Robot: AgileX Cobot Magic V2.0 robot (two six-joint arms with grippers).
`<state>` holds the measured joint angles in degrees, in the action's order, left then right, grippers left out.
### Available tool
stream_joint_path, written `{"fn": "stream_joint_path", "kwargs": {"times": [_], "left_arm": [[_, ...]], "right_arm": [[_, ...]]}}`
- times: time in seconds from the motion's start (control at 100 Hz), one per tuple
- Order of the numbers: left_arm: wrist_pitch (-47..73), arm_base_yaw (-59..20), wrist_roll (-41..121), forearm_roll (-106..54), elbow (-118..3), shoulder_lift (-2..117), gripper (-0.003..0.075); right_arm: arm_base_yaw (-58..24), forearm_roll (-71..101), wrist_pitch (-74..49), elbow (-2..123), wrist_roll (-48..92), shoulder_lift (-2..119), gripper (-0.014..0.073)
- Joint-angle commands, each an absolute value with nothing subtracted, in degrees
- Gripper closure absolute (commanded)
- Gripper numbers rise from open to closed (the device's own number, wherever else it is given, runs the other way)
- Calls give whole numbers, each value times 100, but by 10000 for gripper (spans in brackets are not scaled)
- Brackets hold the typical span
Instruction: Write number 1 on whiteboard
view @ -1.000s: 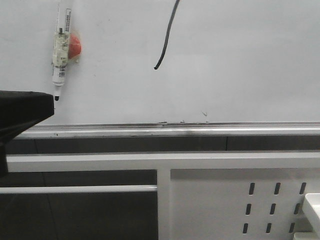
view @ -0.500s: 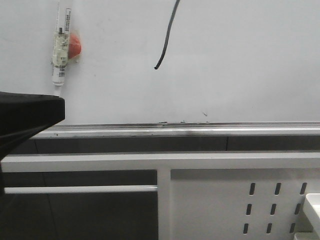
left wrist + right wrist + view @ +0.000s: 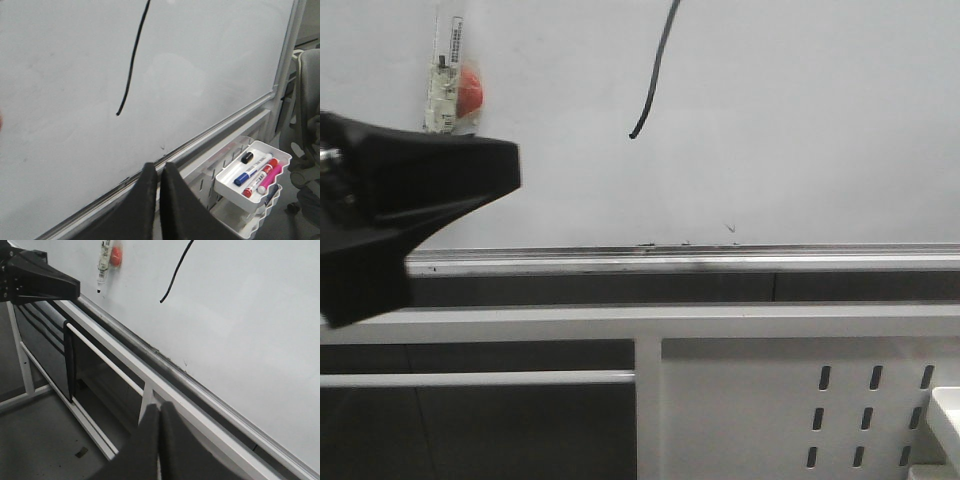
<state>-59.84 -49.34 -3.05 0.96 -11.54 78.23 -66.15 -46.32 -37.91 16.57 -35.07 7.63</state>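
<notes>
The number 1 (image 3: pixel 655 70) is a thin black slanted stroke on the whiteboard (image 3: pixel 800 130); it also shows in the left wrist view (image 3: pixel 131 65) and the right wrist view (image 3: pixel 176 272). A white marker (image 3: pixel 445 85) hangs on the board at the upper left beside a red magnet (image 3: pixel 470 88). My left gripper (image 3: pixel 513 165) is shut and empty, in front of the marker's lower end, and its jaws (image 3: pixel 160 167) stand together. My right gripper (image 3: pixel 160 407) is shut and empty, low in front of the board's frame; it is out of the front view.
A silver tray rail (image 3: pixel 720 262) runs along the board's lower edge. Below it are white frame bars and a slotted white panel (image 3: pixel 870 400). A white tray (image 3: pixel 227 182) holding several markers hangs at the right. A grey chair (image 3: pixel 307 125) stands beyond it.
My left gripper has moved up and to the right in the front view and now covers the marker's tip. The stroke and the marker have not moved.
</notes>
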Motion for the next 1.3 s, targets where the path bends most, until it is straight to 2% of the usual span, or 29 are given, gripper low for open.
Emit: {"fn": "stream_joint_path", "kwargs": {"times": [0.0, 0.14, 0.33, 0.47, 0.78, 0.94, 1.18, 1.29], "left_arm": [[-5745, -4976, -476, 557, -1731, 7678, 740], [-5581, -4976, -1024, 1285, -2245, 7678, 740], [-6520, -4950, -835, 1195, -2143, 7678, 740], [-7807, -4950, -145, 1086, -1888, 7678, 740], [-7673, -4962, 726, 724, -1845, 6676, 740], [-6249, -4359, 740, 1087, -1845, 5275, 740], [-2198, -2209, -963, 1364, -1845, 3021, 740], [-815, -1338, -1450, 1364, -1787, 2180, 740]], "right_arm": [[-6608, -4902, -3480, 1787, -3512, 817, 663], [-6608, -4902, -3480, 1787, -3512, 817, 663], [-6608, -4902, -3480, 1787, -3512, 817, 663], [-6608, -4902, -3480, 1787, -3512, 817, 663], [-6608, -4902, -3468, 1787, -3512, 817, 663], [-6608, -4902, -3481, 1787, -3512, 817, 663], [-6608, -4902, -3490, 1787, -3512, 817, 663], [-6608, -4902, -3490, 1787, -3512, 817, 663]]}}
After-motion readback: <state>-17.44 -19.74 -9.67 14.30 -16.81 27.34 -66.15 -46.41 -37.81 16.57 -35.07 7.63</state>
